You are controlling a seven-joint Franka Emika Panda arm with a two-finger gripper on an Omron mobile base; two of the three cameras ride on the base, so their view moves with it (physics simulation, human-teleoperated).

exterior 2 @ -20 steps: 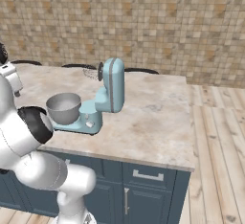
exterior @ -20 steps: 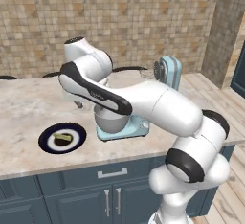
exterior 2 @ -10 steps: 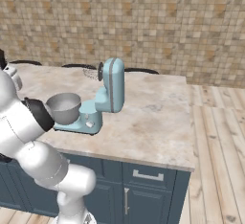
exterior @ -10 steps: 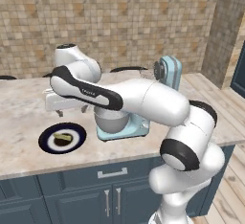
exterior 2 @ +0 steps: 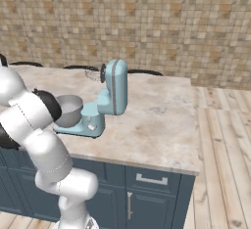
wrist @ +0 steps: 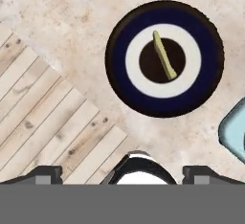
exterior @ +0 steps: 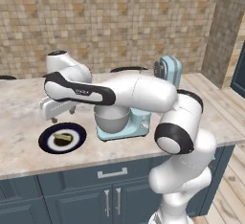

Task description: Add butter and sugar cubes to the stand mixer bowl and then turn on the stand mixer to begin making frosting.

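Small pale yellow-green block of butter (wrist: 164, 55) lying on the dark middle of a flat dark blue plate with a white ring (wrist: 119, 70), on the speckled stone counter (wrist: 62, 22). Two-finger gripper (wrist: 122, 173) up above the plate, wide apart, holding nothing. Light blue stand mixer (exterior 2: 105, 101) just beside the plate, with the round grey metal bowl (exterior 2: 68, 110) sitting on its flat base.
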